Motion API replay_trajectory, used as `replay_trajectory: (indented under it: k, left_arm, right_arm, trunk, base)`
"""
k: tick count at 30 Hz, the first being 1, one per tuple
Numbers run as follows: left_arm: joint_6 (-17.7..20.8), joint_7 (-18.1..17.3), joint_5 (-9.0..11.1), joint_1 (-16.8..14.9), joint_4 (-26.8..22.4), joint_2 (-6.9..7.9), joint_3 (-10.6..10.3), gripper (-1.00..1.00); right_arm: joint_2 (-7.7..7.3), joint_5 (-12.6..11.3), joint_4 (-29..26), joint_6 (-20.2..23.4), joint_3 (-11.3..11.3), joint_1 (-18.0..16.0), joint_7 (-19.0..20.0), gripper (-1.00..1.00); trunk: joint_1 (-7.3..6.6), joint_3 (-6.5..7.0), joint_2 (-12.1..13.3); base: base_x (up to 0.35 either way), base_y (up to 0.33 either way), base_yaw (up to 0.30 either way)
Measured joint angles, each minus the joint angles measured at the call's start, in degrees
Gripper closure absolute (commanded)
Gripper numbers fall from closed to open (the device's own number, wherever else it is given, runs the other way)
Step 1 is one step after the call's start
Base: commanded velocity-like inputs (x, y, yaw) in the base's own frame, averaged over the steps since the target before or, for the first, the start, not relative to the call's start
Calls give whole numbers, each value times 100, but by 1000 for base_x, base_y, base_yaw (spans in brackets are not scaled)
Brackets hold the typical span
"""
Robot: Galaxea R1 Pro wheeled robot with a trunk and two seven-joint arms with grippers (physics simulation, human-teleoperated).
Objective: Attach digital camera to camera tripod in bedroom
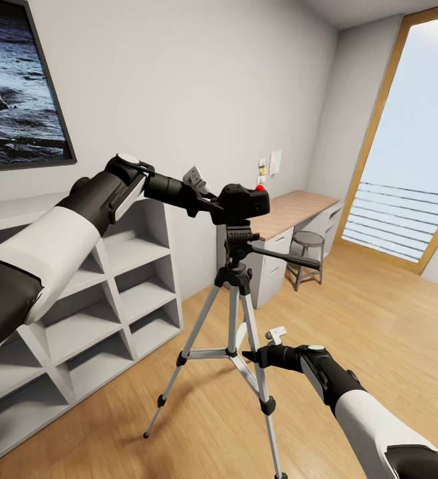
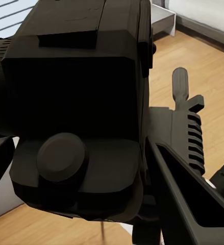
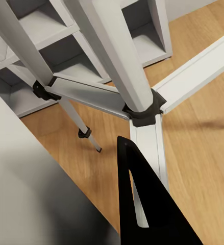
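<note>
While the left gripper [image 1: 213, 199] squeezes the digital camera [image 1: 244, 201] right on top of the camera tripod [image 1: 235, 313], the right gripper [image 1: 253, 357] grips a silver leg. Next, the camera likely needs locking on.

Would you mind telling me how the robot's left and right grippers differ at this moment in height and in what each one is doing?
The left gripper is raised to the top of the camera tripod, while the right gripper sits low among its silver legs. The left gripper holds the digital camera above the tripod head; the right gripper grips a silver leg. Both are black and reach toward the same tripod.
</note>
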Motion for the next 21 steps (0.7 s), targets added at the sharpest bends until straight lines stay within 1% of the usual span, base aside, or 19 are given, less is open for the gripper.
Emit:
replay_trajectory:
  k: [1,3,4,17,21]
  left_arm:
    - [4,0,2,0,4,-3,-3,-100]
    - [20,-84,39,-1,6,-3,4,-100]
    - [11,2,13,0,43,5,-2,-100]
    - [8,30,11,0,61,10,0,-100]
    - [-3,41,31,0,81,26,66,-100]
  right_arm:
    - [0,0,0,0,0,0,0,100]
    - [-2,16,6,-11,-35,-1,-2,100]
    - [-1,29,2,-2,-26,-1,4,100]
    - [-10,33,6,-10,-28,-1,13,100]
    - [-10,33,6,-10,-28,-1,14,100]
  trunk:
    - [0,0,0]
    - [0,1,0]
    - [0,0,0]
    - [0,0,0]
    - [0,0,0]
  base:
    - [0,0,0]
    - [0,0,0]
    - [0,0,0]
    - [0,0,0]
    - [0,0,0]
